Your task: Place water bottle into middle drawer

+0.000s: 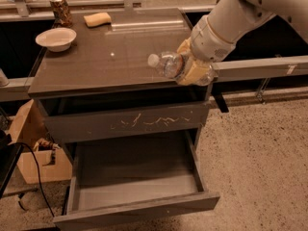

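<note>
The water bottle (167, 64) is a small clear crinkled bottle with a white cap pointing left. It lies sideways in my gripper (186, 67), whose tan fingers (194, 72) are shut on its body. The bottle hangs just above the front right part of the cabinet top (110, 66). The middle drawer (139, 210) is pulled out wide below, with a plain grey front panel and nothing visible inside. It sits lower and nearer the camera than the bottle.
The drawer front with pale scratch marks (130, 121) is above the open drawer. A white bowl (57, 38), a patterned can (61, 10) and a yellow sponge (97, 19) stand at the back left of the top. A cardboard box (28, 143) and cable lie at the left.
</note>
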You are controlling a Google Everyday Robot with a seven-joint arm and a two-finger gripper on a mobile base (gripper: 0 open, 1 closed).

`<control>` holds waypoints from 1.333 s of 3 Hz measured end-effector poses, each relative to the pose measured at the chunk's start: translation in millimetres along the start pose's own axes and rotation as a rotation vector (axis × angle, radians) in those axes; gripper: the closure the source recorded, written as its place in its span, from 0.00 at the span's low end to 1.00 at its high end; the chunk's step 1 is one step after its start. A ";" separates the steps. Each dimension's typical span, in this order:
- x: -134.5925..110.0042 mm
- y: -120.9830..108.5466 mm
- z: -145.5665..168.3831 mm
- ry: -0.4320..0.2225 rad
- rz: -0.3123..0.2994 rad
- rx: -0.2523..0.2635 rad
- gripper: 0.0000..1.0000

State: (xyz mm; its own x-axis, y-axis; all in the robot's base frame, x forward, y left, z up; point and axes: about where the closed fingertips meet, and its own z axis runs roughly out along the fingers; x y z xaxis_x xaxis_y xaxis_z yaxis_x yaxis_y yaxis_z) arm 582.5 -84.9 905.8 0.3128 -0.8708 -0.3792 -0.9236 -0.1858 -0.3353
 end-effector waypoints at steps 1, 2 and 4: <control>-1.9 13.2 21.2 -0.099 0.073 0.041 1.00; 1.1 8.6 56.2 -0.208 0.138 0.106 1.00; 2.9 2.3 78.3 -0.265 0.177 0.129 1.00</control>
State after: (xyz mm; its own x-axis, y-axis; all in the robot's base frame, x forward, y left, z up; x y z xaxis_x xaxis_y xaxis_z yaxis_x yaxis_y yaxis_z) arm 598.7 -52.2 836.4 0.2121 -0.7326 -0.6468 -0.9385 0.0317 -0.3437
